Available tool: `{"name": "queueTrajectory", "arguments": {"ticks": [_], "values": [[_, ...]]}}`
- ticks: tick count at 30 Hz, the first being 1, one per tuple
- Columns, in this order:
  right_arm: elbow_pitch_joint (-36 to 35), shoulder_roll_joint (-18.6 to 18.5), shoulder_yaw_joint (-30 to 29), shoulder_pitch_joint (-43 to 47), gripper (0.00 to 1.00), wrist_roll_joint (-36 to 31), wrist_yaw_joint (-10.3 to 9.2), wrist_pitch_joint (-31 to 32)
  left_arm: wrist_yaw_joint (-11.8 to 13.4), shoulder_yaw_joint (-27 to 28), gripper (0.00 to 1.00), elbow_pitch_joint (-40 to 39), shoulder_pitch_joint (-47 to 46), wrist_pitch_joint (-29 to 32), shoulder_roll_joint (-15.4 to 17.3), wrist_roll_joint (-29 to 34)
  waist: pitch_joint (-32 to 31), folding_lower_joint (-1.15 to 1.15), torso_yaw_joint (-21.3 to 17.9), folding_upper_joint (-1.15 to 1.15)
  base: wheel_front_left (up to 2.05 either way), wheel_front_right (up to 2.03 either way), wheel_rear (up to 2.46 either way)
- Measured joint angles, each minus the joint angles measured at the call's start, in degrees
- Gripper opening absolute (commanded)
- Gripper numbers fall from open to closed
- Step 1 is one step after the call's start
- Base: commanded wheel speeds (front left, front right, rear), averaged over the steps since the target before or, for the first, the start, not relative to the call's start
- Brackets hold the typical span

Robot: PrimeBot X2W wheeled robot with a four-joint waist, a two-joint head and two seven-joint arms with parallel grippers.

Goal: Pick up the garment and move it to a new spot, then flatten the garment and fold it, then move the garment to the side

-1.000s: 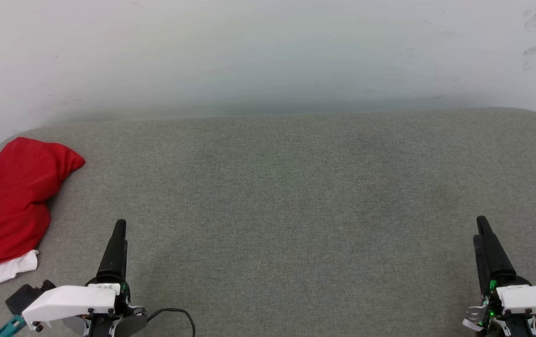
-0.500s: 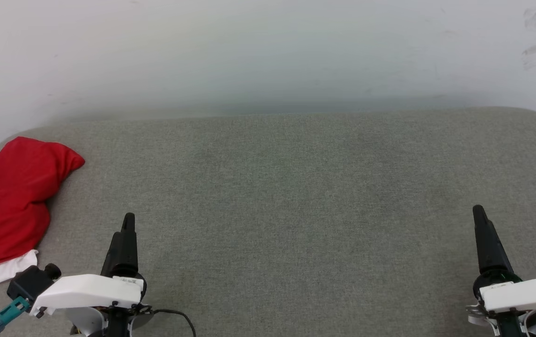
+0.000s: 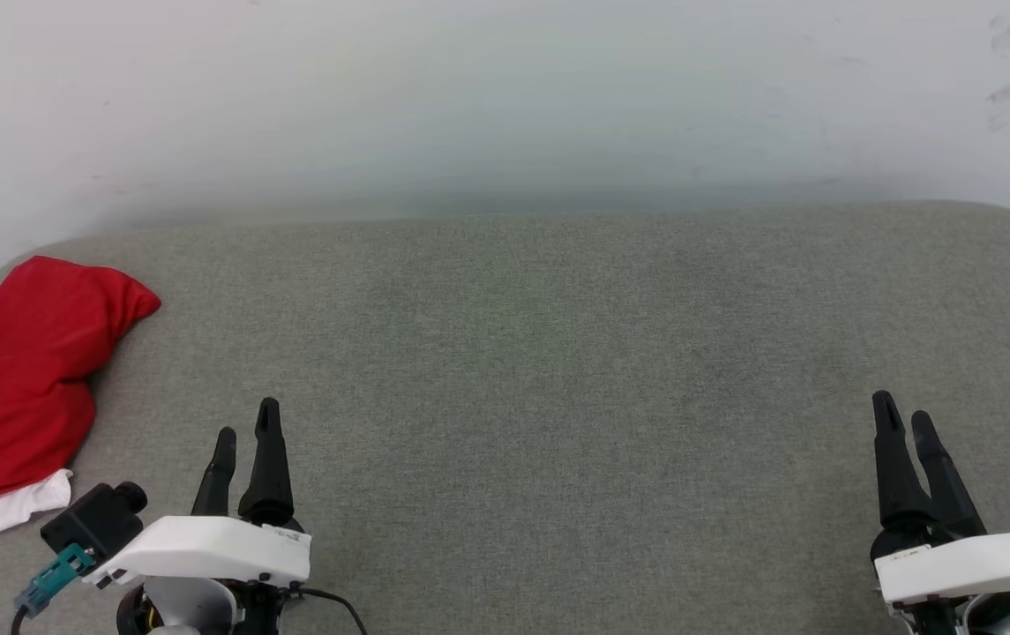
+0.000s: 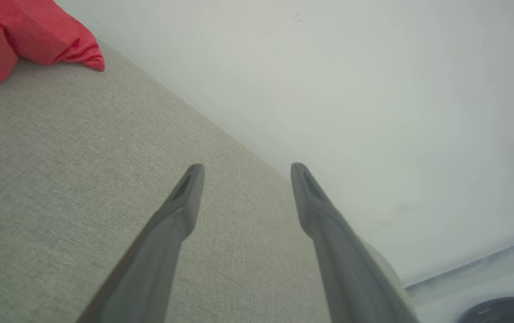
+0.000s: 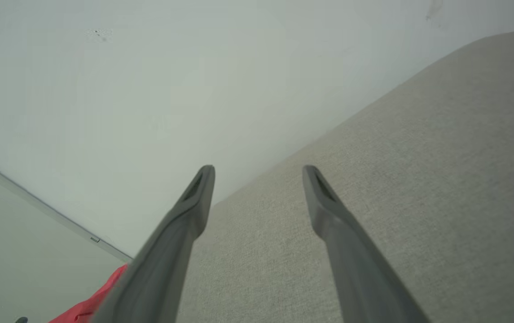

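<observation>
Both wrists have rolled since the earlier frame; the left end effector (image 3: 246, 419) and right end effector (image 3: 901, 407) stand spread and empty. The garment (image 3: 15, 379) lies crumpled at the frame's left edge on the bench (image 3: 557, 370), apparently untouched, so every step remains.

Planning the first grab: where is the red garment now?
In the head view the garment lies bunched at the left edge of the grey surface, left of the open left gripper, untouched.

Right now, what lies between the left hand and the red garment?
In the head view, bare grey fabric surface separates the left hand from the red garment; they are apart.
</observation>
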Motion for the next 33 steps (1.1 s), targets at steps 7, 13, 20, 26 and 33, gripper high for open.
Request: {"name": "queueTrajectory", "arguments": {"ticks": [7, 13, 20, 26, 33], "values": [[-0.7, 0.0, 0.1, 0.5, 1.0, -5.3, 0.0, -1.2, 0.5, -1.5, 1.0, -0.5, 0.5, -1.3, 0.2, 5.6, 0.0, 0.0, 0.0, 0.0, 0.0, 0.0, 0.0], [-1.5, 0.0, 0.3, 1.1, 1.0, -9.7, 0.0, -2.3, 0.8, -2.6, 1.0, -0.8, 0.7, -2.2, 0.4, 9.8, -0.1, 0.0, 0.0, 0.0, 0.0, 0.0, 0.0], [-2.5, 0.0, 0.3, 2.0, 1.0, -14.3, 0.0, -3.4, 1.3, -3.5, 1.0, -1.5, 1.5, -3.3, 0.7, 14.4, -0.1, 0.0, 0.0, 0.0, 0.0, 0.0, 0.0], [-3.0, 0.0, 0.3, 2.4, 1.0, -18.0, 0.0, -4.2, 1.9, -4.1, 1.0, -1.9, 1.9, -4.3, 0.8, 18.2, -0.2, 0.0, 0.1, 0.0, 0.0, 0.0, 0.0], [-3.7, 0.0, 0.4, 3.0, 1.0, -21.8, 0.0, -5.2, 2.4, -4.9, 1.0, -2.5, 2.5, -5.2, 0.8, 22.0, -0.1, 0.0, 0.2, 0.0, 0.0, 0.0, 0.0]]}}
